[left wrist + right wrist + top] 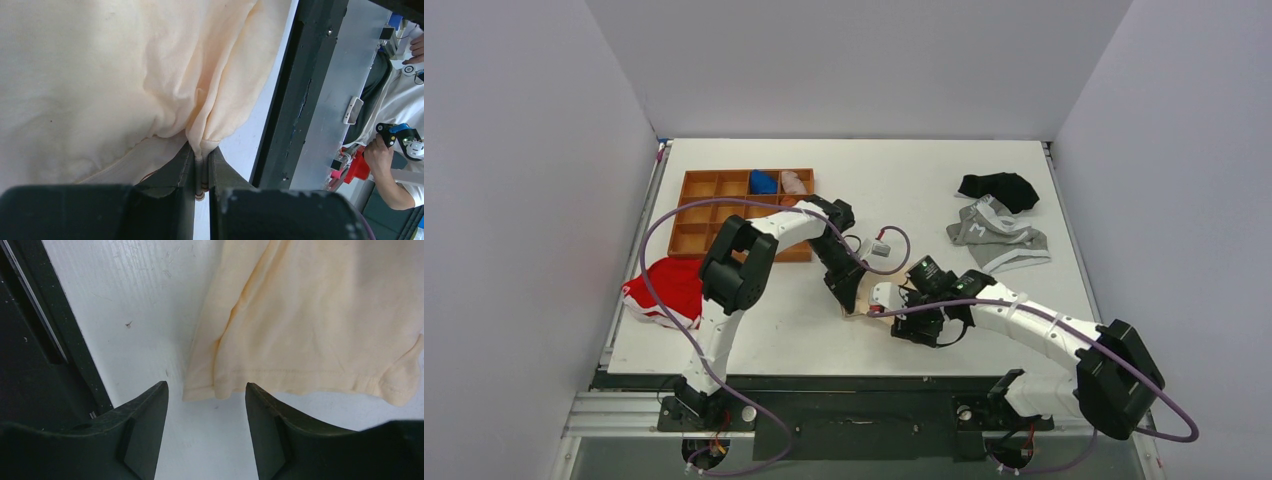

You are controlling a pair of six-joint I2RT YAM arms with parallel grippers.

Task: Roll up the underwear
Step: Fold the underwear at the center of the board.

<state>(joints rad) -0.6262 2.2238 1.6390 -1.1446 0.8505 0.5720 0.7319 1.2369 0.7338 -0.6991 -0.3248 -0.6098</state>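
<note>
A wooden tray with compartments sits at the far left of the white table. It holds a blue roll and a pale pink roll in neighbouring compartments of its far row. A red garment with white trim lies at the table's left edge. At the far right, a grey garment with a white waistband lies just beside a black garment.

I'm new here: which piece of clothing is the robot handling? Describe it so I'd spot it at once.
Look at the white table, near the middle of its front edge. The left claw pinches a fold of the cream underwear lying there. It is plain pale cream, unlike the red garment at the left edge and the grey garment and black garment back right.
</note>
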